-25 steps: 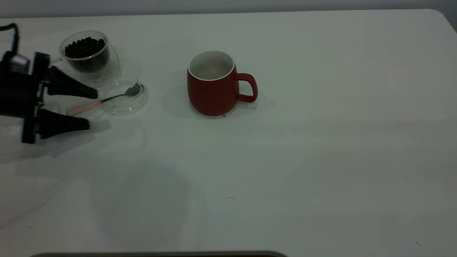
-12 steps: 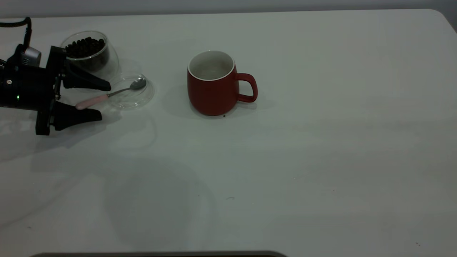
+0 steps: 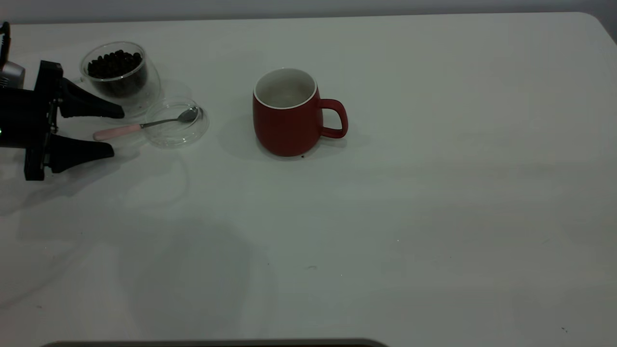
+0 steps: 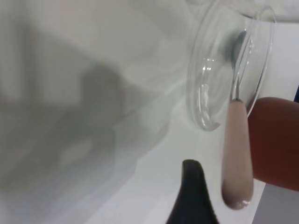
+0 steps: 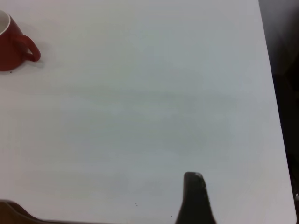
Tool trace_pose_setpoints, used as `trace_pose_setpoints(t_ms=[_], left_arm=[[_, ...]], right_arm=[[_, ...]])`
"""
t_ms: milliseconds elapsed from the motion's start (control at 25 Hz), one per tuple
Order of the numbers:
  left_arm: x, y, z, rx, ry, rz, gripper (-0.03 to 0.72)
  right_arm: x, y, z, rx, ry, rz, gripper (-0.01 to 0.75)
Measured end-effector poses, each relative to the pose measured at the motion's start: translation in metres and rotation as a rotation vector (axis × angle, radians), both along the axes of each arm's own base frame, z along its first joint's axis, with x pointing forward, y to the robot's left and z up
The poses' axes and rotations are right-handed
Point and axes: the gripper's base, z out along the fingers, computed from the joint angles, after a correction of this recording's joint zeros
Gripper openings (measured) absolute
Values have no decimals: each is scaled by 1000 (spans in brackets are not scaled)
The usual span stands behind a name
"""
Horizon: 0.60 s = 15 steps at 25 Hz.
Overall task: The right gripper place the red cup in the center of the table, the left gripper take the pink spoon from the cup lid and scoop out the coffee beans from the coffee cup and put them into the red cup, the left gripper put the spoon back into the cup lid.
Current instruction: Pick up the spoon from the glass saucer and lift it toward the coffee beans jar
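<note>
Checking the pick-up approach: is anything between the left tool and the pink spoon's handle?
Nothing visible. The left tool is open, and the pink spoon handle points into its gap, its bowl resting in the cup lid.

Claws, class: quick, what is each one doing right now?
Left claw: open, holding nothing, straddling the spoon handle's end.
Right claw: open, holding nothing, still above the table.

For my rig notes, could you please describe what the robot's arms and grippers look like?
The left gripper is matte black, with two pointed, tapering fingers on a blocky black body, plus a silver-grey part and black cable behind. Of the right gripper, only one black fingertip shows.
</note>
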Motion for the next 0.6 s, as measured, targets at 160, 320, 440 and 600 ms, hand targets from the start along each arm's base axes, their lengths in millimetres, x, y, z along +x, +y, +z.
trace_pose_setpoints(t_ms=[160,320,440,600], left_arm=[[-4,11,-1,7,3,4,630],[-11,30,-1,12,2,6,630],[-7,40,2,49,-21,-40,628],[8,44,9,71,-50,-75,626]], right_arm=[[0,0,0,0,0,0,588],[0,0,0,0,0,0,588],[0,0,0,0,0,0,588],[0,0,0,0,0,0,588]])
